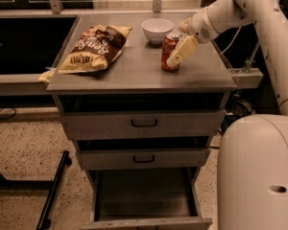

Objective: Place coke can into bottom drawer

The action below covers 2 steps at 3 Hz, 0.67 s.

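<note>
Coke can: upright on worktop, not yet lifted. Hand: at can's right side, wide open. Bottom drawer: open, nothing inside. Remaining, by judgement: grasp, carry, release.

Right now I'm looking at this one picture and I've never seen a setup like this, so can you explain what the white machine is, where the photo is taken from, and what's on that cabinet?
The big white shape at the right is the robot's body. It is a mobile robot, and its single arm reaches over a grey cabinet. The only camera looks down at the cabinet's front from above; where it is mounted isn't known. On the cabinet top lie a chip bag, a white bowl and a red coke can. The can stands upright on the top and has not been lifted. The gripper, which serves as the robot's hand, is right against the can's right side. Lower down, the bottom drawer is pulled open, under two shallower drawers.
</note>
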{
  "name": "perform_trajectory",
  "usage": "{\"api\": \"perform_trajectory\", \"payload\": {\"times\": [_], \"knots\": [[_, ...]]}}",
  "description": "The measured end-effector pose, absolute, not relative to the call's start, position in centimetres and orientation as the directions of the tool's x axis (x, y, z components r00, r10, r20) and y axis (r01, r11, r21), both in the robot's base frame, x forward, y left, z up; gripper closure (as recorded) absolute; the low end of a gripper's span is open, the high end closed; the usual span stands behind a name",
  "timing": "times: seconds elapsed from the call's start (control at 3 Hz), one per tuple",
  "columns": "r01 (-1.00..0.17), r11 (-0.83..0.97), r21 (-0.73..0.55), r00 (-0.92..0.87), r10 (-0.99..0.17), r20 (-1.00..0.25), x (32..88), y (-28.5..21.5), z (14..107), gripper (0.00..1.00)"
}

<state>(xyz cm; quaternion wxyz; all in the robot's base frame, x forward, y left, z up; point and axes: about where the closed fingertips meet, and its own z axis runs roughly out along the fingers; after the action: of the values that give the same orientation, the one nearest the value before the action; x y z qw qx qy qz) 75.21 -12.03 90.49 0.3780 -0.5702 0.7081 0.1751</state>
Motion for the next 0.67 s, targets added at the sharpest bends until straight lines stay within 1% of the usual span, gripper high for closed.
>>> {"api": "perform_trajectory", "payload": {"times": [0.33, 0.67], "knots": [[-0.947, 0.280, -0.160, -0.070, -0.662, -0.746, 75.99, -10.80, 89.59, 0.18], [-0.947, 0.280, -0.160, -0.069, -0.661, -0.747, 76.06, -10.75, 89.55, 0.41]]}}
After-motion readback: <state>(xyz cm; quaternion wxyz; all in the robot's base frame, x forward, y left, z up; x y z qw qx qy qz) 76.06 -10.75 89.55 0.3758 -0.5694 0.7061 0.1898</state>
